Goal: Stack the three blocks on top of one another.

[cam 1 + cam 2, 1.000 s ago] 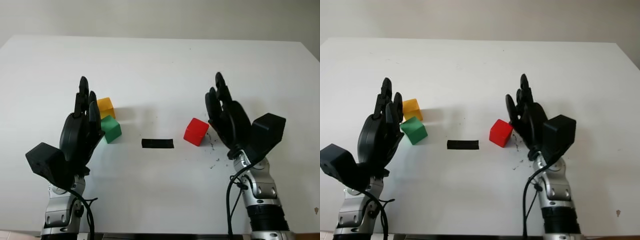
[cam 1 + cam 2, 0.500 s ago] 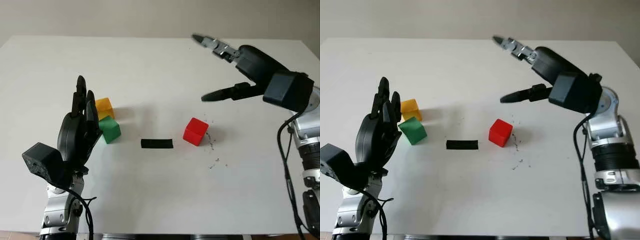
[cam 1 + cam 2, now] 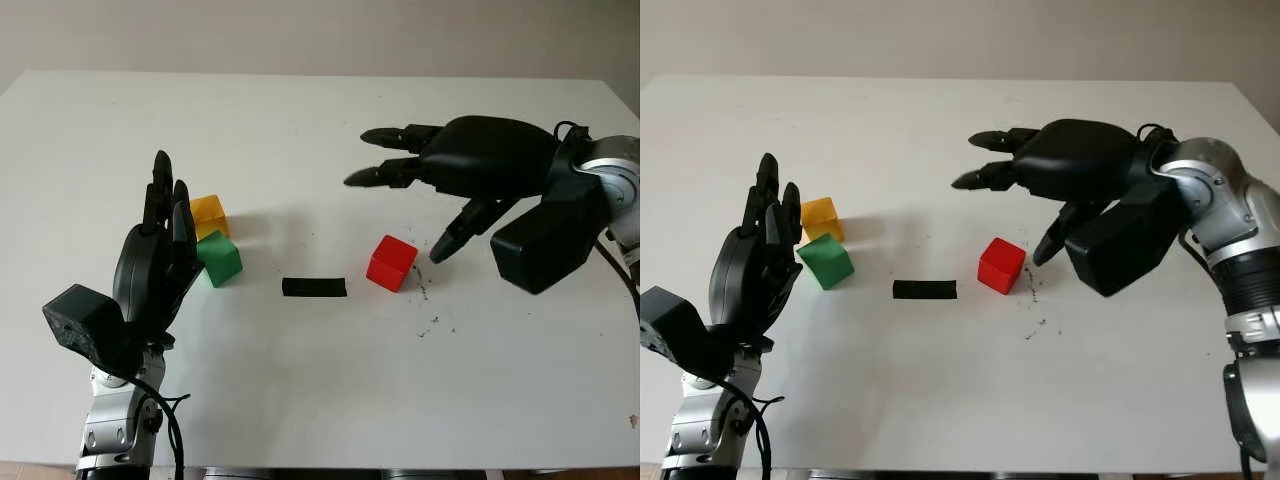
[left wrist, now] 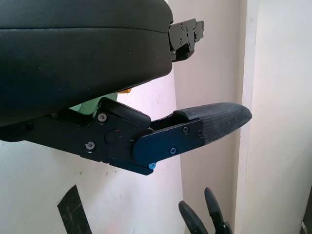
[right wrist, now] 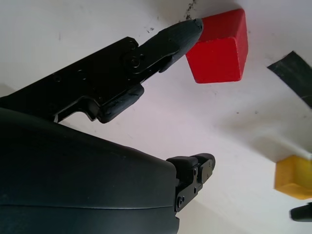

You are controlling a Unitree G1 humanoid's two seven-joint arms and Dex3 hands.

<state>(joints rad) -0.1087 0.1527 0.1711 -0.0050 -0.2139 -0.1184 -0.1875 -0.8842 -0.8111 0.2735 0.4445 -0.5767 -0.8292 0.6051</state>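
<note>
Three small solid cubes are located on the white table [image 3: 300, 400]: a red cube [image 3: 391, 263] right of centre, and a green cube [image 3: 220, 258] touching a yellow cube [image 3: 210, 214] at the left. The right hand [image 3: 420, 190] is held open above the red cube, one fingertip [image 5: 187, 25] just beside it. The left hand [image 3: 160, 250] is raised open, partly covering the green cube. A black tape strip [image 3: 314, 287] is seen between the blocks.
</note>
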